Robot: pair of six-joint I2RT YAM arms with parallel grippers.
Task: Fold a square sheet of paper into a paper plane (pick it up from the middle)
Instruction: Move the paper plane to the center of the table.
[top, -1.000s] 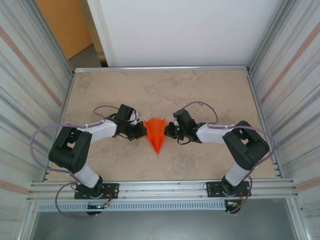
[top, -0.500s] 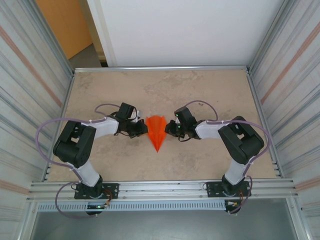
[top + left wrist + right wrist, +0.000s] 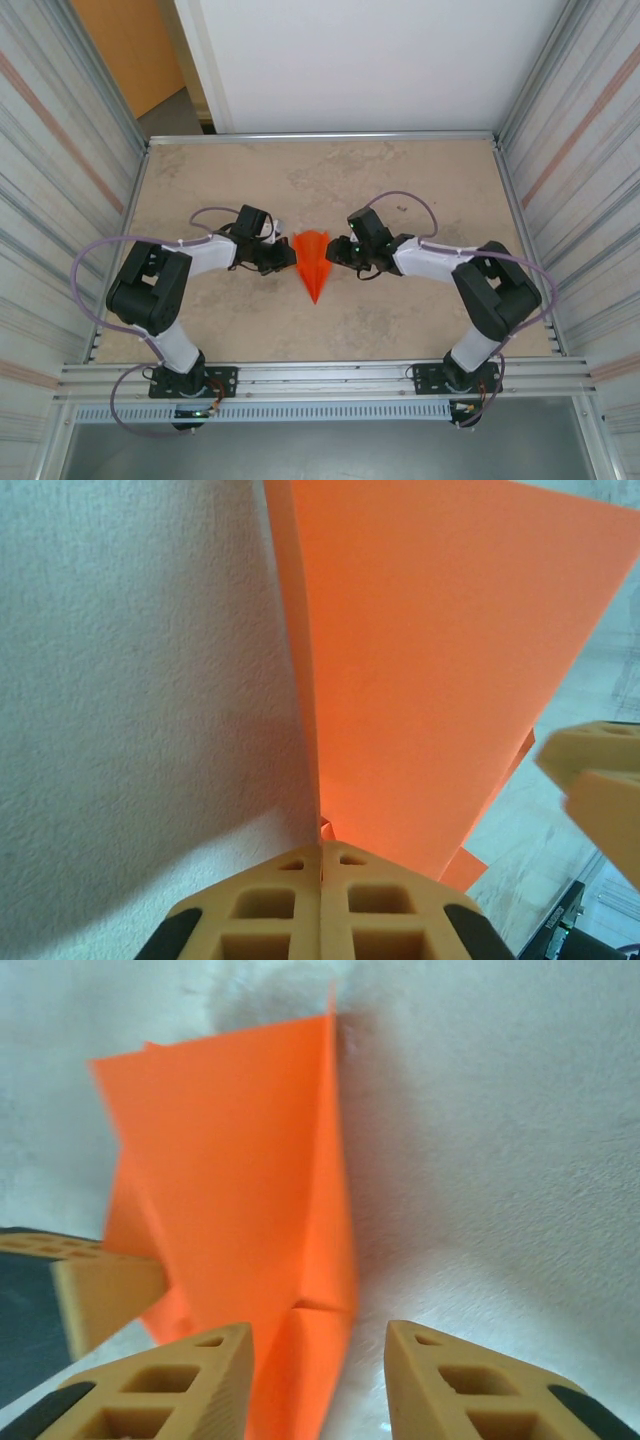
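Observation:
The square sheet of paper (image 3: 313, 262) lies mid-table, bright orange and folded into a narrow dart with its tip toward the arms. My left gripper (image 3: 288, 258) is at its left edge. In the left wrist view that gripper (image 3: 321, 855) is shut, and the paper's (image 3: 430, 670) edge runs straight into the seam between the jaws. My right gripper (image 3: 333, 252) is at the paper's right edge. In the right wrist view it (image 3: 318, 1332) stands open, one finger over the paper (image 3: 240, 1180) and the other over bare table.
The beige tabletop (image 3: 420, 190) is bounded by a metal rail and corrugated side walls (image 3: 580, 150). A white panel (image 3: 370, 60) stands behind the table. Lilac cables loop off both arms.
My right gripper has opened from shut and sits slightly farther along the paper's right edge. The left gripper stays shut at the left edge; its arm's elbow has swung in.

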